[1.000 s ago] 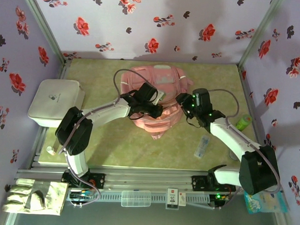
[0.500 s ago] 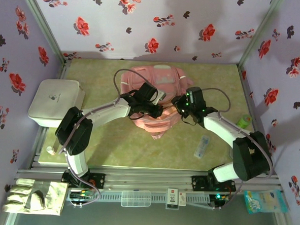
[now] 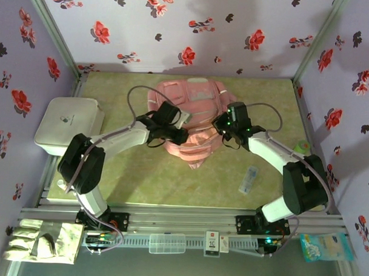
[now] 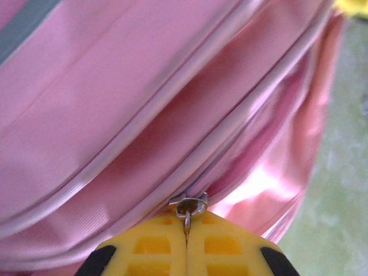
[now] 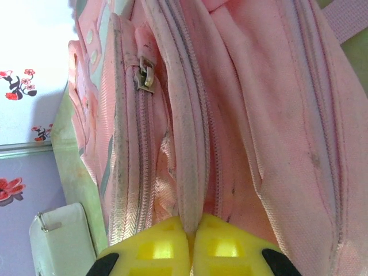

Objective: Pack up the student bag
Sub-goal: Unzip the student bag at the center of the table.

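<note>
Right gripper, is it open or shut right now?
Shut: the right gripper has its jaws together, pinching a piped ridge of the bag.

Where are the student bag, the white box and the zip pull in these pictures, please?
student bag (image 3: 197,101): top external view, on its upper front panel.
white box (image 3: 69,127): top external view, middle of its lid.
zip pull (image 4: 188,204): left wrist view, on its metal ring.

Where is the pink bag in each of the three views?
Top external: bag centre, toward the far wall.
Left wrist: bag from left edge almost to right.
Right wrist: bag centre and right, top to bottom.
Shared landmark: green table beside it.
</note>
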Controlling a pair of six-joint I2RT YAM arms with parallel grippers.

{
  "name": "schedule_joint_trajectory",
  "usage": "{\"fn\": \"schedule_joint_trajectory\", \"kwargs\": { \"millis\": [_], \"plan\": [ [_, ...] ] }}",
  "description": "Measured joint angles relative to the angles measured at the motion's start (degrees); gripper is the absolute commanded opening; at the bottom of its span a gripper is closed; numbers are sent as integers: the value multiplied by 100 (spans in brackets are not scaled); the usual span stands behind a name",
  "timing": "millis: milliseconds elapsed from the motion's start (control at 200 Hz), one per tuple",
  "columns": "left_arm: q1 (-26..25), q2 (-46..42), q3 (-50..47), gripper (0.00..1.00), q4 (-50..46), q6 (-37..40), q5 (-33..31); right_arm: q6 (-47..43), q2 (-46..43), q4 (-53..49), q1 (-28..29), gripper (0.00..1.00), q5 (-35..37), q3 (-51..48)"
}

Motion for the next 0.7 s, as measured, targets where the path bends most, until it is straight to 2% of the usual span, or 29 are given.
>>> {"fn": "schedule_joint_trajectory", "kwargs": {
  "millis": [245, 515, 700],
  "plan": [
    [811, -190, -350, 0, -120, 452, 39, -208, 219, -22, -236, 0, 22, 92],
    [1351, 245, -227, 0, 66, 2050, 94, -446, 227, -46, -280, 0, 13, 101],
    [1502, 518, -63, 0, 229, 3075, 2, -710, 227, -72, -356, 0, -76, 101]
  ]
}}
